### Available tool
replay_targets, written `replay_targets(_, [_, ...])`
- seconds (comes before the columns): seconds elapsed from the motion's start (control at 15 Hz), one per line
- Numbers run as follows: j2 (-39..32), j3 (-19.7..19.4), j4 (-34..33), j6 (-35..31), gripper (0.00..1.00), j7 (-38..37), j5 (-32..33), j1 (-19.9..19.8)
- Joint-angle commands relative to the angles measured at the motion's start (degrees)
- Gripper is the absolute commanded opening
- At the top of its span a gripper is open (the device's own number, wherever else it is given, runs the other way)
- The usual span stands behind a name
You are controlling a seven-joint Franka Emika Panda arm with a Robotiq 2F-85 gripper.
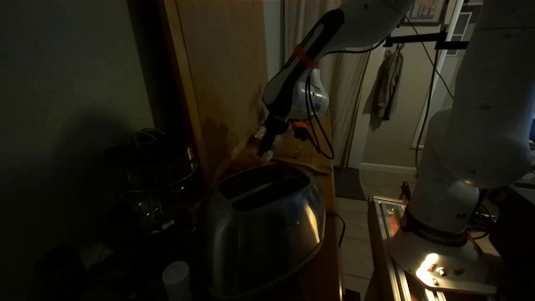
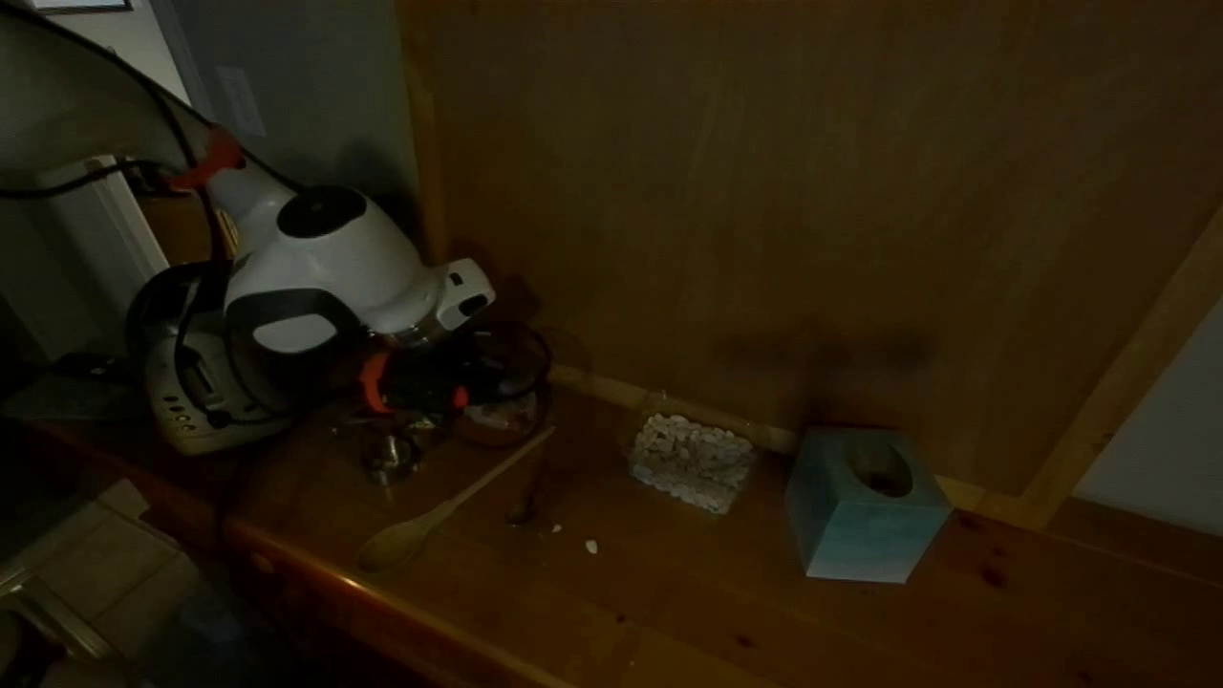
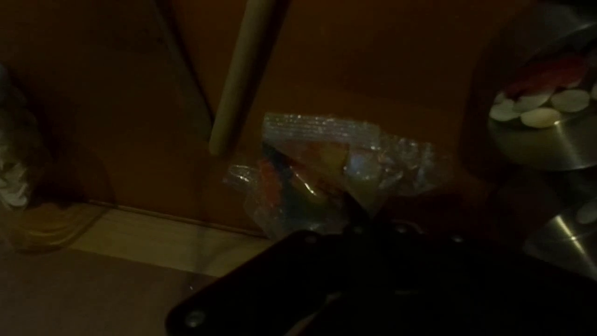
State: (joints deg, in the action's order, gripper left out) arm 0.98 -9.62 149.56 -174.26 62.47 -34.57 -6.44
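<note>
In the wrist view the gripper (image 3: 378,228) enters from below, and a clear plastic bag (image 3: 317,182) with coloured contents is right at its fingertips; it is too dark there to tell whether the fingers are parted, closed or pinching the plastic. Ahead and to the left of the fingers, the handle of a wooden spoon (image 3: 240,77) ends just beside the bag. To their right, with a strip of tabletop (image 3: 406,93) between, stand metal bowls (image 3: 555,156). Far to their left, a clear box (image 3: 16,182) is cut off.

In an exterior view the fingers (image 1: 266,145) point down just beyond a toaster (image 1: 267,238). A tall wooden panel (image 1: 225,62) bounds one side of them; on the opposite side the table edge (image 1: 332,196) drops to the floor (image 1: 355,242).

In an exterior view the spoon shows whole, slanting from near the fingers toward that table edge. Only here do the toaster's buttons (image 2: 177,411) show, and a tissue box (image 2: 869,506), well apart from the fingers, beyond the clear box.
</note>
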Motion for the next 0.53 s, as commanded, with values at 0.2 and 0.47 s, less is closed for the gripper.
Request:
replay_targets(0.2, [-2.65,0.74,-0.9,-2.07,0.3,-1.93,0.3,0.82])
replay_targets(0.47, [-1.39,0.94,-0.84,-2.38,0.55,-2.74,1.08,1.2])
